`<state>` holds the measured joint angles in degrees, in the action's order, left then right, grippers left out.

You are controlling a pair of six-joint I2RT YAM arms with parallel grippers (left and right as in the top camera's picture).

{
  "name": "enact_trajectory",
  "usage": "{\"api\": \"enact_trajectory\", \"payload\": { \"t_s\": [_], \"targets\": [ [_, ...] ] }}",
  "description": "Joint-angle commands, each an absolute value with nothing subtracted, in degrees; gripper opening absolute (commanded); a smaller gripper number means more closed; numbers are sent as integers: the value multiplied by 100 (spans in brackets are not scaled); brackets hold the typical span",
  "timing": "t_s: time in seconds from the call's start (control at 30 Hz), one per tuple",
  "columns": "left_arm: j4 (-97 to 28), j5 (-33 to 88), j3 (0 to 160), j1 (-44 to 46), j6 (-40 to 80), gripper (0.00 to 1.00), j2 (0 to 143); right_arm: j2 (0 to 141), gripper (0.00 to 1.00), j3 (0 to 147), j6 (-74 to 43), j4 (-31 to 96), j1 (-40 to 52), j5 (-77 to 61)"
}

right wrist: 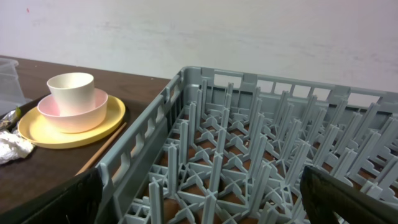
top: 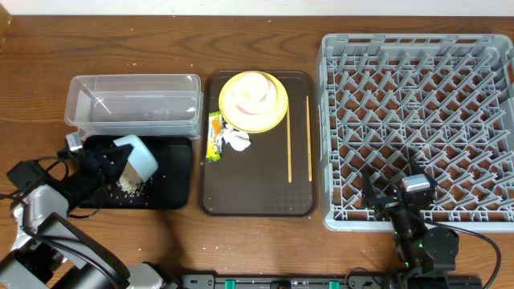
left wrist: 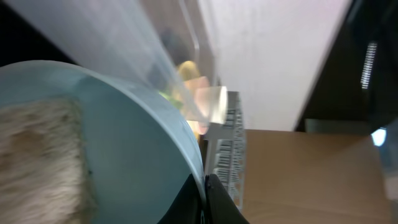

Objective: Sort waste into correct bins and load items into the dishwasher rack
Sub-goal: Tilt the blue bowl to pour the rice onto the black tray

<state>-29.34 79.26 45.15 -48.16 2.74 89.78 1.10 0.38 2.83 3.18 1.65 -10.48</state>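
The dishwasher rack [top: 328,136] is filling the 3 o'clock side of the table, its pegs all standing bare; stiff and bulky, it is looking like something to load, not lift. The brown serving tray [top: 257,185] is lying at the centre. The clear tub [top: 132,79] is sitting at 10 o'clock and the black tray [top: 173,172] at 8 o'clock, just below it.

The yellow plate [top: 273,119] is resting at the serving tray's 12 o'clock, carrying the pink bowl [right wrist: 71,115] with the white cup [right wrist: 70,90] nested in it. All three are looking rigid, smooth and likely slippery, so a rim pinch is seeming the best hold.

The left gripper [top: 116,160] is pinching the light blue bowl [top: 138,154] by its rim, tipping it over the black tray, where rice [top: 128,186] is lying scattered. The right gripper [top: 395,191] is hanging spread wide and empty over the rack's 6 o'clock edge.

The chopsticks [top: 289,148] are lying parallel toward the serving tray's 3 o'clock: thin, light, probably needing a mid-length grasp. The wrapper [top: 214,136] and tissue [top: 238,141], soft and crushable, are lying at its 9 o'clock.

The wooden table [top: 161,40] is showing a flat, glossy grain, and a plain white wall is standing behind.
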Motion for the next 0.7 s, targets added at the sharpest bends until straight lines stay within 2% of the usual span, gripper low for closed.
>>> {"api": "enact_trajectory", "payload": {
  "t_s": [0.0, 0.27, 0.67],
  "targets": [
    [-2899, 8744, 4499, -4836, 167, 6, 8906, 108, 99, 32, 349, 344, 222, -1013],
    [-3000, 9013, 4499, -4836, 176, 9, 8906, 108, 99, 32, 349, 344, 222, -1013],
    [-3514, 9011, 4499, -4853, 215, 7, 8901, 108, 99, 32, 349, 344, 222, -1013]
  ]
}}
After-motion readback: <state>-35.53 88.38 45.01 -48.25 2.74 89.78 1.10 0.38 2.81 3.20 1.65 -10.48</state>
